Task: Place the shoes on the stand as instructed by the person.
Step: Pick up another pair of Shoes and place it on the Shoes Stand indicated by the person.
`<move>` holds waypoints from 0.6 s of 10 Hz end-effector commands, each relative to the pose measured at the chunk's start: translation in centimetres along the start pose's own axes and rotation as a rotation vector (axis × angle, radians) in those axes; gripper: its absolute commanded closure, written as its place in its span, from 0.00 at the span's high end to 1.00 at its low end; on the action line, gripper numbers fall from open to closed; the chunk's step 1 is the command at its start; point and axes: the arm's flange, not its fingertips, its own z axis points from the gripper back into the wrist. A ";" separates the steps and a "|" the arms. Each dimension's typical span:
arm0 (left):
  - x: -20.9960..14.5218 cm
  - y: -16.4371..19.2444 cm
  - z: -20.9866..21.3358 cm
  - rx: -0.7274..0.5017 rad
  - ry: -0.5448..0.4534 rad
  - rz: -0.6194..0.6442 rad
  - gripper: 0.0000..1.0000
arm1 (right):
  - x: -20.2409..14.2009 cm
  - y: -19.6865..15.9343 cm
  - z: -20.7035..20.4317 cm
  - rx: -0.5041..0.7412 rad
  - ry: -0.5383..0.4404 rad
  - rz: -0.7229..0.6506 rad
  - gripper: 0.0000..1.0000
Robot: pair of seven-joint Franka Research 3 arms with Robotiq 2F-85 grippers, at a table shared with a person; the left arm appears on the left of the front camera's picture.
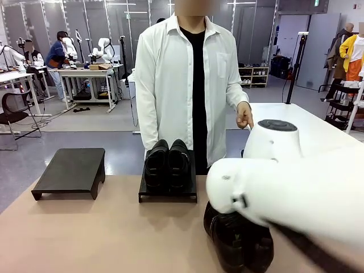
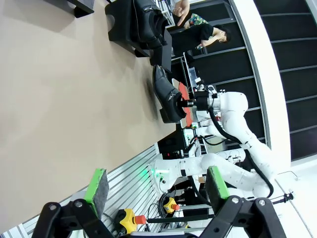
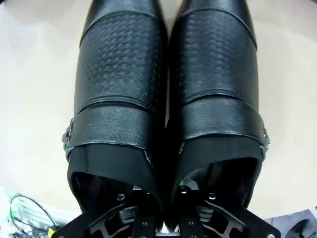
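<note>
Since the jaws of the right gripper [image 3: 159,208] are clamped on the inner walls of the buckled shoes [image 3: 166,99], low at the counter [image 1: 85,239], lift both level with a firm pinch. The middle stand [image 1: 168,197] holds another black pair [image 1: 167,162], the left stand [image 1: 71,170] nothing; the left gripper [image 2: 157,184] has its jaws apart.

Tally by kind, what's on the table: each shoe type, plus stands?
higher-topped shoes: 2
low buckled shoes: 2
black stands: 3
Total: 7
</note>
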 end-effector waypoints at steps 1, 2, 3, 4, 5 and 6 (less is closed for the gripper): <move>0.3 -0.2 0.2 -0.017 -0.008 -0.017 1.00 | 0.6 -0.3 5.4 0.063 -0.027 0.028 0.00; 0.3 -0.2 0.2 -0.017 -0.008 -0.017 1.00 | 0.7 -0.8 6.8 0.075 -0.032 0.043 0.00; 0.3 -0.2 0.2 -0.017 -0.008 -0.017 1.00 | 0.6 -0.9 7.1 0.082 -0.042 0.046 0.00; 0.3 -0.2 0.2 -0.017 -0.008 -0.017 1.00 | 0.5 -1.1 7.4 0.095 -0.043 0.045 0.00; 0.3 -0.2 0.2 -0.017 -0.008 -0.017 1.00 | 0.1 -1.2 7.5 0.112 -0.050 0.052 0.00; 0.3 -0.2 0.2 -0.017 -0.008 -0.017 1.00 | 1.2 -1.7 6.5 0.093 -0.028 0.072 0.00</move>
